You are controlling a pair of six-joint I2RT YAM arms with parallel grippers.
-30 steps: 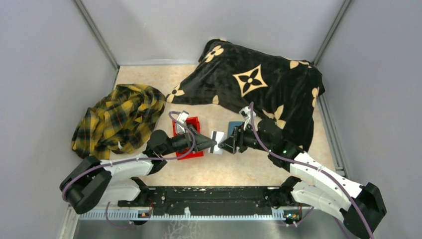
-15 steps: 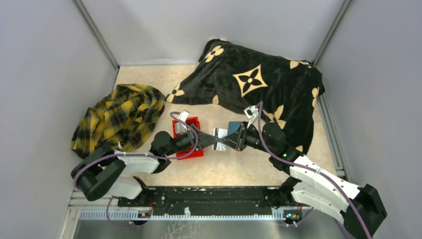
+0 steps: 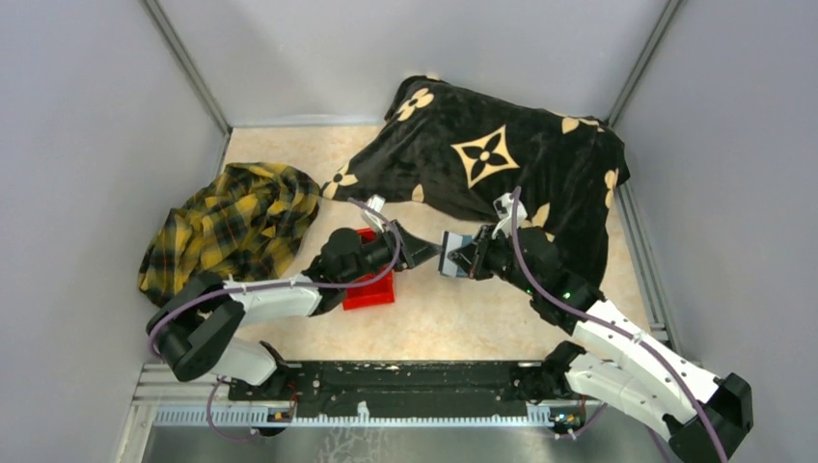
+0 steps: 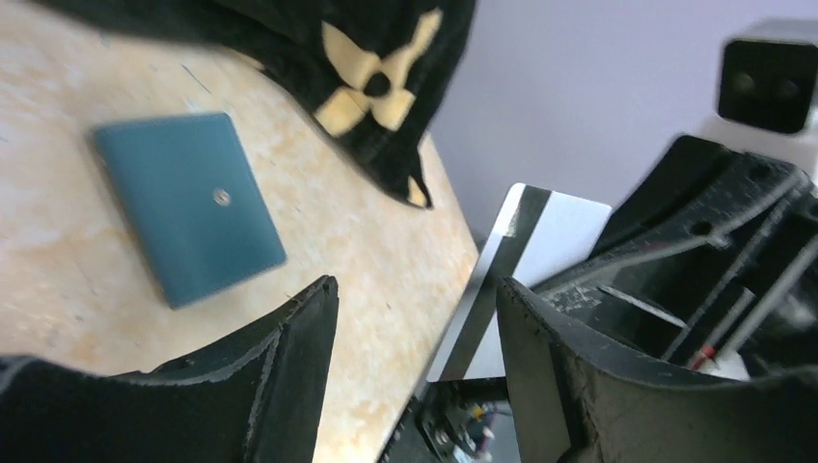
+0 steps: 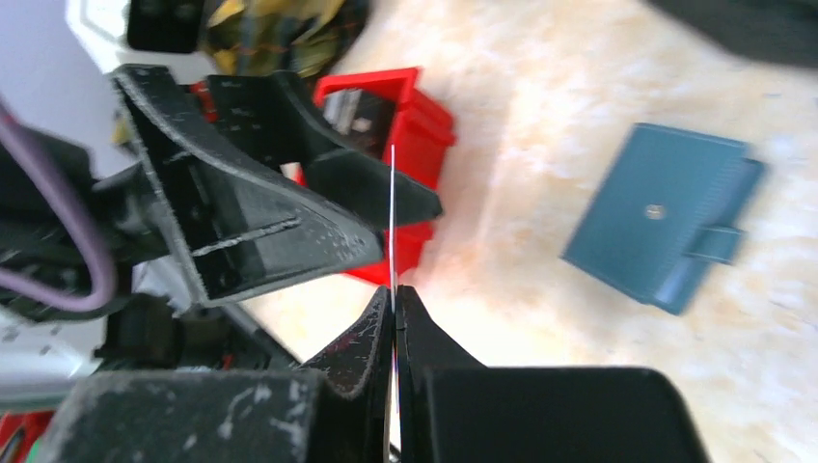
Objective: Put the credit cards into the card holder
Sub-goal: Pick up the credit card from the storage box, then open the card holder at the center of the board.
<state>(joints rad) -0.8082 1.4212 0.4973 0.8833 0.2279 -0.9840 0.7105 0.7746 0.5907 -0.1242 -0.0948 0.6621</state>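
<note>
Right gripper (image 5: pixel 394 294) is pinched tight on the edge of one credit card (image 4: pixel 526 260), silvery white with a dark stripe, held up off the table. Left gripper (image 4: pixel 417 299) faces it with jaws spread wide, the card right at its fingertips, clamping nothing. Card holder (image 5: pixel 661 217) lies closed and flat on the table (image 3: pixel 453 318) beneath the right gripper, beside the black blanket (image 3: pixel 502 154); red bin (image 5: pixel 386 121) sits under the left arm.

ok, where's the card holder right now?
Top view, centre: the card holder lies closed on the table, right of the red bin, by the black blanket's near edge, close to the right gripper.
</note>
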